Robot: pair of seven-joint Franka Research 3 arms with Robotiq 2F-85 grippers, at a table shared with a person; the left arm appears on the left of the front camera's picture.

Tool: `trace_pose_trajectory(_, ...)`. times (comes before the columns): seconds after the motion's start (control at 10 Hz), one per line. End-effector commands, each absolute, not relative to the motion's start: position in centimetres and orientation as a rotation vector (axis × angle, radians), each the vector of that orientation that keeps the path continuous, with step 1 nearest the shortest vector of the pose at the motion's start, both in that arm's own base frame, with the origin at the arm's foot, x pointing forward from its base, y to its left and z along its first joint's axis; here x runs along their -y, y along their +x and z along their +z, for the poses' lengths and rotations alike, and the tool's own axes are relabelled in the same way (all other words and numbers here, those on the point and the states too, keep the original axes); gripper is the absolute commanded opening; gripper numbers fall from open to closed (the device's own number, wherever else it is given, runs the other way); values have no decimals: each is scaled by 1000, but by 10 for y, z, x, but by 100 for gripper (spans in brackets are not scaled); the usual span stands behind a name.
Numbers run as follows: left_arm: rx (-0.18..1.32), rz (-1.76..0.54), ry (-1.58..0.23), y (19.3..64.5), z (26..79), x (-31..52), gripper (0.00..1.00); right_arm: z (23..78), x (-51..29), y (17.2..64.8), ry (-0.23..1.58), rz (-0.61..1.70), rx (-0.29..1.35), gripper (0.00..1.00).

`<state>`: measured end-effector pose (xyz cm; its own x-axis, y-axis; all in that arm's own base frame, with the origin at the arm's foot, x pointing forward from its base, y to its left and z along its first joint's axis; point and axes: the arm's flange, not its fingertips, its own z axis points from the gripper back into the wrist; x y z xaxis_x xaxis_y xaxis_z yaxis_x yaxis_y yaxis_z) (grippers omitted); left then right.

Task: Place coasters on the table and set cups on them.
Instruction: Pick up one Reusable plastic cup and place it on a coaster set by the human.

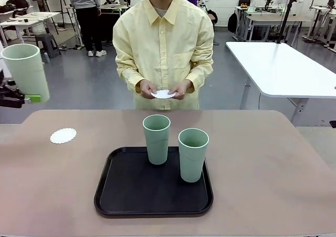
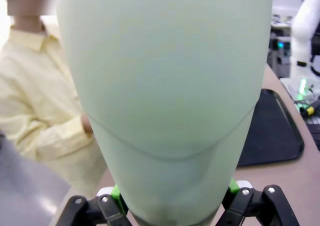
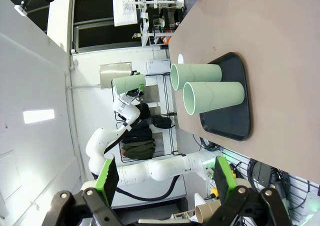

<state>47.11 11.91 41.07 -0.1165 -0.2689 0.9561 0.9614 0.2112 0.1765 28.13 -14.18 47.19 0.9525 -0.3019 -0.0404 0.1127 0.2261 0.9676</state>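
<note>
1. Left gripper (image 1: 23, 97) (image 2: 175, 198): jaws pinched on the held cup (image 1: 25, 72) (image 2: 165, 86), with a green pad (image 2: 116, 192) pressed against each side of its lower part. The held cup is nearly upright, mouth up, raised clear of the table (image 1: 262, 163) and well left of the tray (image 1: 121, 197).

2. Right gripper (image 3: 166, 178): jaws spread wide with nothing between the pads. It sits off the table, well apart from the tray (image 3: 235, 121).

3. Tray: black, rectangular with rounded corners, flat on the table at the centre of the near side.

4. Rear cup (image 1: 157, 139) (image 3: 197, 72): upright on the tray, at its far edge, slightly left of centre.

5. Front cup (image 1: 193, 154) (image 3: 215, 97): upright on the tray, just right of the rear cup and nearer the robot. The two are close together, but they do not touch.

6. Coaster (image 1: 63, 136): white with a scalloped edge, flat on the table to the far left of the tray, below and to the right of the held cup.

7. Person: stands behind the far edge of the table, in line with the tray. Both hands (image 1: 147, 88) hold a second coaster (image 1: 163, 94) at waist level, above the far edge of the table.

8. White table (image 1: 283, 69): stands beyond the tray's right side, apart from the main table.
</note>
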Motion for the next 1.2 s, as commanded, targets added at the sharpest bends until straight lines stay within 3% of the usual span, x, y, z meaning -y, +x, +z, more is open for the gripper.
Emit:
trace_pose_trajectory(0.0,1291,-1209,-861,477,394,-132,77,473,141,281,1320,-285,172,100)
trace_pose_trajectory(0.4,1331,-1188,-846,455,381,-136,77,473,141,281,1320,-285,172,100)
trace_pose_trajectory(0.5,1277,-1189,-850,470,373,-142,77,473,141,281,1320,-285,172,100)
trace_pose_trajectory(1.0,1280,-1187,-857,467,371,-141,77,473,141,281,1320,-285,172,100)
trace_pose_trajectory(1.1,1193,-1147,-857,492,353,-148,77,473,141,281,1320,-285,172,100)
